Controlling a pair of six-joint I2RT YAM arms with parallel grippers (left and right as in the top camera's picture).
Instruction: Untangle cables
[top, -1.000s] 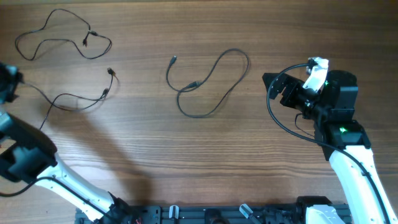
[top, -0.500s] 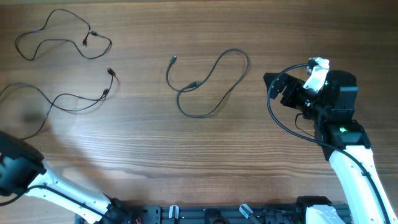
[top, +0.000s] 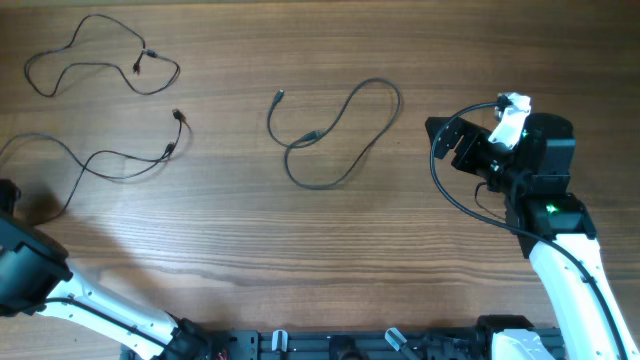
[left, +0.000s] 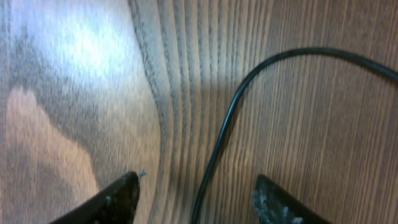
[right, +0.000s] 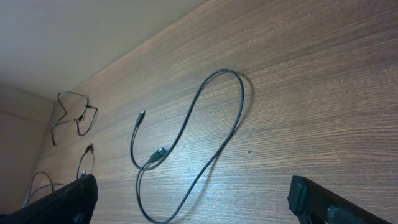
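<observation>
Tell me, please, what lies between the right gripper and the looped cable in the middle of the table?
Nothing: only bare wooden table separates the right gripper from the middle cable, as the overhead and right wrist views show.

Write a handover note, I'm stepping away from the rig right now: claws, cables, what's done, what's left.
Left claw: open, straddling the thin black cable at far left, not gripping.
Right claw: open, empty, apart from the thin black looped cable at centre.
Third thin black cable: upper left in the overhead view.
Done: all three lie apart, none crossing another.
Left: the centre one seems to loop over itself; probably straighten it.
</observation>
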